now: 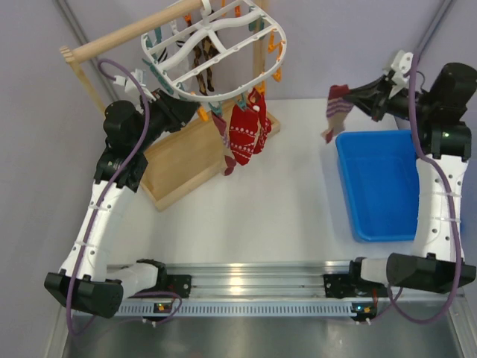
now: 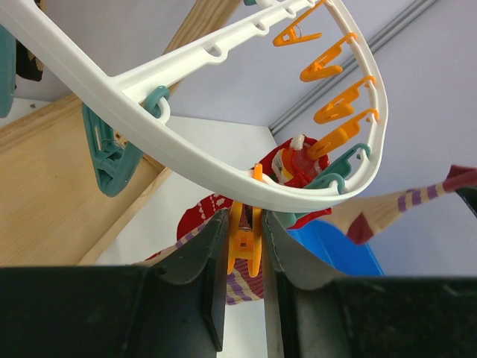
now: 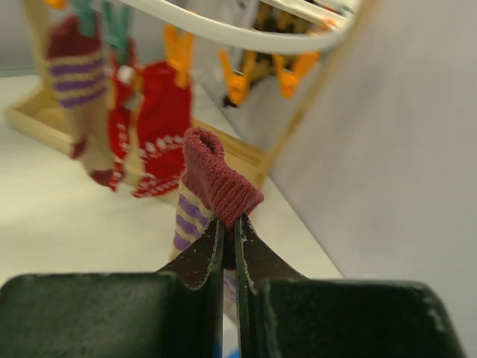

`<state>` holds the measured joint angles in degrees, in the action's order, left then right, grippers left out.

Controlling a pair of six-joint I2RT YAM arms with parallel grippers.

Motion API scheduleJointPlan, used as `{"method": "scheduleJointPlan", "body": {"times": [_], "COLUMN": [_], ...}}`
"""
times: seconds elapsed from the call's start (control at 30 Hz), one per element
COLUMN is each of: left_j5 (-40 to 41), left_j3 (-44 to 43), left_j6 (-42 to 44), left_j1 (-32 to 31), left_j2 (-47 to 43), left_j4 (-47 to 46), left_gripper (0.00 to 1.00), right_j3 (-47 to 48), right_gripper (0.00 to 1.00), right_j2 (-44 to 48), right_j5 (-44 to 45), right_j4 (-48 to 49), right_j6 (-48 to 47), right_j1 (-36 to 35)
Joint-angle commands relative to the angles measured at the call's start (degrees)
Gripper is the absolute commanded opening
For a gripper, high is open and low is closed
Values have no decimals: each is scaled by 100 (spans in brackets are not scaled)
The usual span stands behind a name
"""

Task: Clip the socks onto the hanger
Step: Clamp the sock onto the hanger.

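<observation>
Smooth white tabletop (image 1: pixel 283 194); right jaws pinch ribbed striped sock (image 3: pixel 218 186).

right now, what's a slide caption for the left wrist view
Left fingers pinch an orange clip under the hanger rim, with a striped sock held up beyond.

The hanger (image 1: pixel 216 52) hangs far left above the tray (image 1: pixel 182 160). Socks (image 1: pixel 242 134) dangle from clips (image 1: pixel 277 45) on its near-right rim. The bin (image 1: pixel 380 186) sits right on the desk (image 1: pixel 283 209). Another sock (image 1: pixel 337 108) hangs by the bin's far-left corner.
</observation>
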<state>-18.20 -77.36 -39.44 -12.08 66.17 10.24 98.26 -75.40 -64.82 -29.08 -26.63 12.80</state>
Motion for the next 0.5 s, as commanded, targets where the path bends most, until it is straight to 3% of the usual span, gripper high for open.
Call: {"method": "scheduleJointPlan", "body": {"times": [0.0,0.03,0.3,0.47], "left_j5": [-175,-202,-360,-474], "left_j3": [-51,-51,-33,28], "left_j6": [147,156,121,121], "left_j1": [21,12,21,21], "left_j2": [10,27,62,80], "left_j4": [-224,-242,-356,-400], "left_gripper": [0,0,0,0], "right_j3": [-280,-333,-624,-579], "right_gripper": [0,0,0,0], "right_j2": [262,280,-184,-686], "right_j5": [-462,-427,100,434], "right_j4": [-107,-89,473,841], "right_j6": [157,176,510,387], "right_j1": [-952,-1537,-4202,-5190]}}
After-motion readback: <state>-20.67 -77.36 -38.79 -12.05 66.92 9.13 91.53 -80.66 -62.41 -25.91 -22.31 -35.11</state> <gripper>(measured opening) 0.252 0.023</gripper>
